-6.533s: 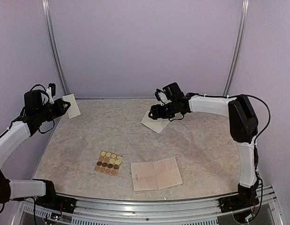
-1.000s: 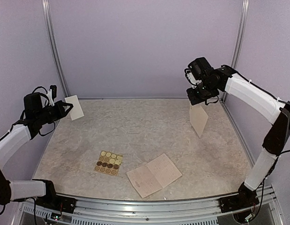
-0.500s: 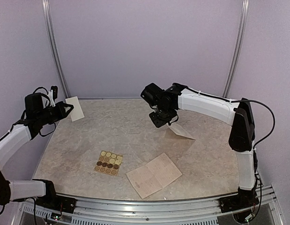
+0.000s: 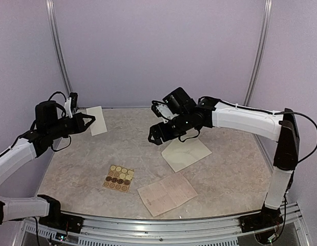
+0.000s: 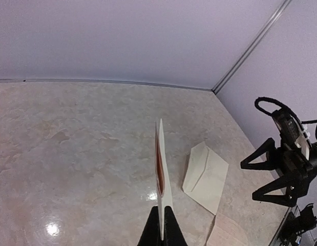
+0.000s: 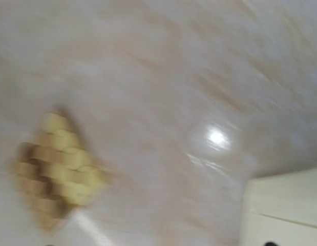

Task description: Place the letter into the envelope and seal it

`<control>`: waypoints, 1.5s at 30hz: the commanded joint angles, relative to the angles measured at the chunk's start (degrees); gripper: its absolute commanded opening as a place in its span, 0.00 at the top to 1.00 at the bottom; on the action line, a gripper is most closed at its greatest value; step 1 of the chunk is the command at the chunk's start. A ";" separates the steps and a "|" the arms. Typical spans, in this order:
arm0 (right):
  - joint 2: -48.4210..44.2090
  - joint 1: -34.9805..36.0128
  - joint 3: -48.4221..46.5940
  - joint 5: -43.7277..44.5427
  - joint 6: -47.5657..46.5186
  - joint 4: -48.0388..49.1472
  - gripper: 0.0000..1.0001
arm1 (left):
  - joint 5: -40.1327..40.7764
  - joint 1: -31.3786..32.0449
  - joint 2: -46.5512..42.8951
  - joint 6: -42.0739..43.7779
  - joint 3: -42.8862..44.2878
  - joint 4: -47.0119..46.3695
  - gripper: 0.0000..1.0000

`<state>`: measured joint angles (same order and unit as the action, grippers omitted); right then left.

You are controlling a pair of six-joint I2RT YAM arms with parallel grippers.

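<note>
Nearest the arm bases, a pinkish handwritten sheet [image 4: 167, 193] is seen lying open on the table [image 4: 235, 179], with a tan sticker card [image 4: 118, 178] near its left. Neither is touched.

Further in, the envelope [image 4: 186, 152] is found flat on the table, right of centre and free of both arms. Just beside its left edge the right end effector [image 4: 155, 134] is poised well above the table, fingers spread apart, nothing between them. Its own camera view is blurred; only the sticker card and a corner of the envelope can be made out there.

Further back, on the left, the left end effector [image 4: 88, 123] is pinched together on a pale folded sheet [image 4: 97, 120], held clear of the table and well apart from the envelope. Seen edge-on, a reddish inner face is shown. That this is the letter is likely, not certain.

The step in hand is judged to be staging: the envelope is laid out, insertion is not yet begun, and sealing is further off.

For the next move, the folded sheet would have to be taken from the left end effector by the right arm, then carried across and lined up edge-first with the mouth.
</note>
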<state>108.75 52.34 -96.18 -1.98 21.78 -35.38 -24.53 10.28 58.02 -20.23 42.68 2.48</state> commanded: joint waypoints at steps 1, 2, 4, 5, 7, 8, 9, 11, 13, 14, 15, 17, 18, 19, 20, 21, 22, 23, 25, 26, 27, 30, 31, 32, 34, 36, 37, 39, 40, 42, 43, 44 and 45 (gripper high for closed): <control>-10.75 -0.12 8.52 -12.70 0.76 16.06 0.12 | 2.77 11.18 -4.04 -6.94 0.08 -4.97 1.00; -12.65 -0.13 10.69 -13.82 1.32 18.68 0.11 | 3.52 14.04 -5.13 -8.45 -0.08 -6.47 1.00; -15.96 -0.14 15.66 -18.63 3.08 25.31 0.10 | 6.07 19.85 -6.59 -11.35 -0.53 -9.94 1.00; -17.47 -0.05 18.09 -20.96 4.33 29.13 0.09 | 7.01 22.50 -7.13 -12.52 -0.72 -11.56 1.00; -19.58 0.00 22.03 -24.87 7.77 37.05 0.09 | 8.55 27.90 -8.12 -13.62 -0.42 -13.25 1.00; -20.51 0.16 23.62 -26.38 8.83 39.50 0.09 | 9.67 30.39 -8.10 -13.38 0.18 -13.13 1.00; -21.43 0.28 24.77 -27.77 9.65 41.66 0.09 | 10.93 32.92 -8.02 -12.90 0.74 -12.85 1.00; -22.73 0.56 26.42 -30.76 10.67 45.14 0.09 | 12.66 36.78 -7.80 -12.24 1.69 -12.22 1.00; -23.50 1.09 27.27 -34.20 11.17 47.85 0.09 | 15.68 40.03 -7.66 -12.64 1.82 -12.31 1.00; -23.73 1.41 27.55 -35.71 11.37 48.81 0.09 | 17.47 41.52 -7.72 -13.17 1.57 -12.88 1.00; -23.79 1.89 27.58 -36.64 11.43 49.38 0.09 | 18.71 42.72 -7.87 -13.55 1.13 -14.05 1.00; -23.49 2.90 27.67 -36.60 11.55 49.66 0.10 | 20.01 44.80 -7.79 -14.36 0.25 -16.86 1.00; -23.24 3.33 27.86 -36.69 11.88 50.06 0.12 | 20.76 45.61 -7.55 -14.74 -0.07 -18.13 1.00; -22.93 3.66 28.15 -37.10 12.41 50.83 0.14 | 21.49 46.39 -7.24 -14.95 -0.27 -19.14 1.00; -22.62 3.99 28.48 -37.39 13.15 51.74 0.16 | 22.36 47.26 -6.96 -15.01 -0.44 -20.20 1.00; -22.38 4.33 29.00 -37.75 13.91 53.08 0.20 | 22.94 47.70 -6.47 -15.14 -0.47 -20.78 1.00; -22.17 4.59 29.54 -38.00 14.73 54.52 0.28 | 23.29 48.13 -6.17 -15.25 -0.49 -21.17 1.00; -21.99 4.90 29.88 -38.27 15.63 55.82 0.35 | 23.51 48.31 -5.60 -15.43 -0.49 -21.54 1.00; -21.83 5.34 30.38 -38.53 16.60 58.33 0.55 | 23.76 48.78 -4.94 -15.66 -0.61 -22.01 1.00; -21.87 5.42 30.74 -38.56 17.05 59.31 0.66 | 23.70 48.86 -4.69 -15.78 -0.70 -22.06 1.00; -21.98 5.49 30.98 -38.59 17.37 60.10 0.77 | 23.64 48.89 -4.57 -15.87 -0.75 -22.03 1.00; -22.25 5.49 31.03 -38.06 16.99 59.73 1.00 | 23.60 48.95 -4.49 -15.89 -0.75 -21.09 1.00; -22.31 5.45 30.81 -37.91 16.50 58.94 1.00 | 23.55 48.91 -4.56 -15.85 -0.67 -20.59 1.00; -22.39 5.47 30.69 -37.80 15.90 58.09 1.00 | 23.39 48.95 -4.64 -15.77 -0.54 -20.06 0.98; -22.63 5.45 29.90 -37.30 13.78 54.34 1.00 | 23.32 48.91 -4.87 -15.08 0.46 -17.21 0.79; -23.02 5.37 27.78 -34.87 9.54 46.10 1.00 | 24.34 48.93 -5.71 -14.41 1.73 -12.79 0.59; -23.04 5.28 26.49 -33.49 7.51 41.32 1.00 | 25.52 48.87 -6.23 -14.07 2.12 -10.97 0.53; -23.28 5.00 24.76 -32.15 4.31 34.15 1.00 | 26.30 48.70 -7.63 -13.52 2.68 -6.88 0.43; -23.43 4.88 24.40 -32.46 3.08 31.65 1.00 | 26.03 48.46 -8.57 -13.36 3.08 -5.48 0.40; -23.58 4.79 23.79 -33.90 1.45 28.01 1.00 | 25.02 48.18 -9.34 -13.35 3.69 -3.04 0.38; -23.58 4.77 23.51 -34.99 0.92 26.80 1.00 | 24.90 48.16 -9.40 -13.41 3.91 -2.70 0.38; -23.53 4.79 23.34 -36.35 0.38 25.79 1.00 | 23.39 48.16 -9.29 -13.57 3.98 -1.45 0.38; -23.52 4.79 23.25 -37.68 0.14 25.10 1.00 | 22.90 48.16 -9.25 -13.79 4.07 -0.86 0.38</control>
<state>86.87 57.21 -71.09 -36.47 26.72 -0.84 0.23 58.78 49.60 -34.50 44.51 -3.97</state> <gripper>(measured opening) 0.004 0.620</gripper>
